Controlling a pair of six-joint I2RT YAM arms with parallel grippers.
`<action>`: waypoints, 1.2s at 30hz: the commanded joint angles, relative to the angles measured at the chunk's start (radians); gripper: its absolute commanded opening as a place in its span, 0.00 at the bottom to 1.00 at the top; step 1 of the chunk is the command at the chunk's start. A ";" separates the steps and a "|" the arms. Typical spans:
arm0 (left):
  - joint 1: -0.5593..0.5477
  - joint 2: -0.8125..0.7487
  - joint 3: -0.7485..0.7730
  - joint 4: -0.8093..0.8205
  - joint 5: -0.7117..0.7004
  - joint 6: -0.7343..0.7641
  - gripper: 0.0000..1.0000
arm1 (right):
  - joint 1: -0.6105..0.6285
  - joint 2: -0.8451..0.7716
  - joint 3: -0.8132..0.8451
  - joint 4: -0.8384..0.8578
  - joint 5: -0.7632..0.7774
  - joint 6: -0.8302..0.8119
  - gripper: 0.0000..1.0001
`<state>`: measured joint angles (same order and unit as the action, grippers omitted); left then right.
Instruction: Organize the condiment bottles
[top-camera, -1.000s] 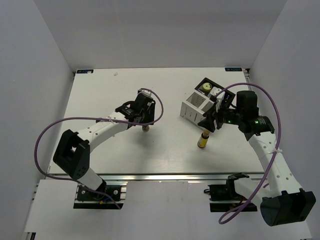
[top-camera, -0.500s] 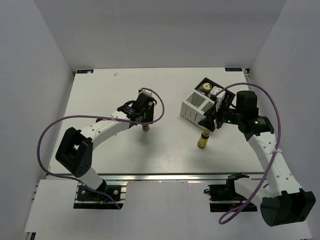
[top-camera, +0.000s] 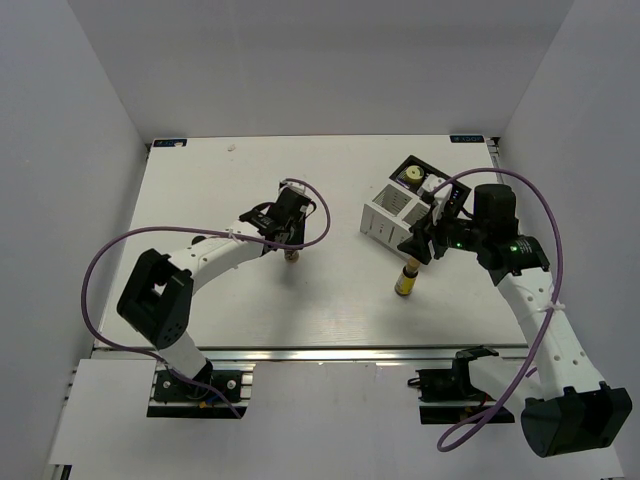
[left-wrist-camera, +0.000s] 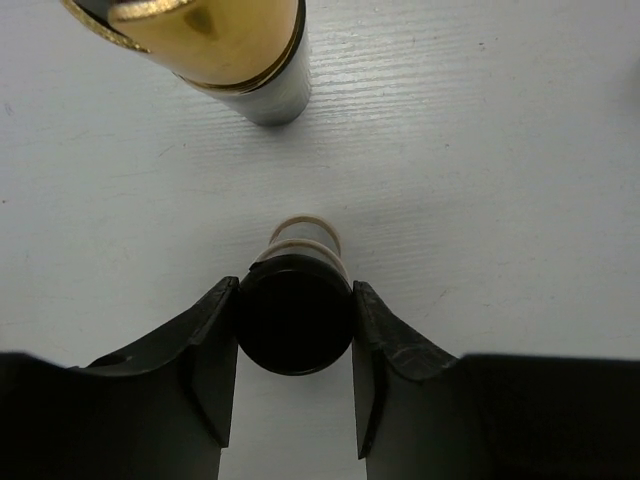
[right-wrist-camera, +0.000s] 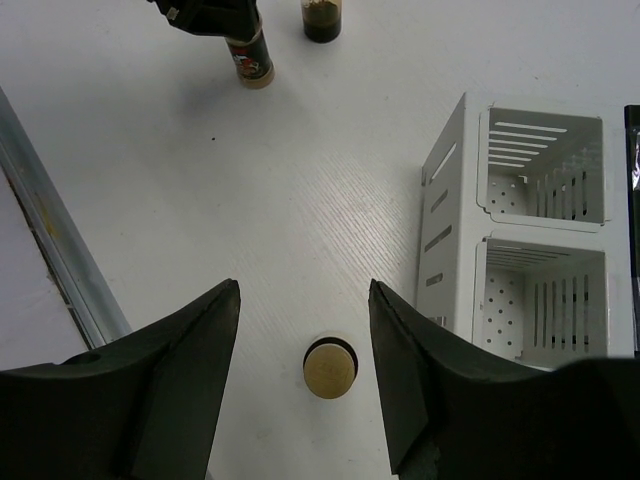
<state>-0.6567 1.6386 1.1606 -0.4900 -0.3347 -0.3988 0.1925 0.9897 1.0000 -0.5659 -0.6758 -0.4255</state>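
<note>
My left gripper (left-wrist-camera: 295, 288) (top-camera: 285, 222) is shut on the black-capped bottle (left-wrist-camera: 295, 315), which stands upright on the table; its foot shows in the top view (top-camera: 291, 257). A gold-topped bottle (left-wrist-camera: 235, 45) stands just beyond it. In the right wrist view the held bottle (right-wrist-camera: 250, 58) has a red label, and a short dark-brown bottle (right-wrist-camera: 322, 20) stands beside it. My right gripper (right-wrist-camera: 303, 288) (top-camera: 418, 247) is open, hovering above the amber-yellow dark-necked bottle (right-wrist-camera: 330, 368) (top-camera: 405, 281), which stands upright between the spread jaws, untouched.
The white slatted rack (top-camera: 392, 213) (right-wrist-camera: 540, 230) stands right of centre with its compartments showing nothing inside, close beside the amber bottle. Behind it a black box (top-camera: 412, 172) holds a yellow round thing, with a white thing (top-camera: 435, 181) next to it. A metal rail (right-wrist-camera: 50, 250) marks the table edge.
The left arm's elbow has swung right and the left gripper has shifted slightly over the black-capped bottle. The right arm has barely moved. Both bottles stand where they were.
</note>
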 joint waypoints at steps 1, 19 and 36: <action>-0.003 -0.026 0.024 0.013 -0.018 -0.002 0.38 | 0.002 -0.025 0.002 0.032 0.002 0.007 0.60; -0.087 -0.045 0.508 -0.001 0.273 0.048 0.00 | 0.002 -0.111 0.031 0.167 0.183 0.272 0.00; -0.182 0.426 1.004 0.031 0.185 0.069 0.00 | 0.001 -0.164 0.020 0.192 0.384 0.312 0.00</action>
<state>-0.8272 2.1044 2.1128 -0.4732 -0.1043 -0.3367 0.1921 0.8497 1.0008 -0.4210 -0.3412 -0.1303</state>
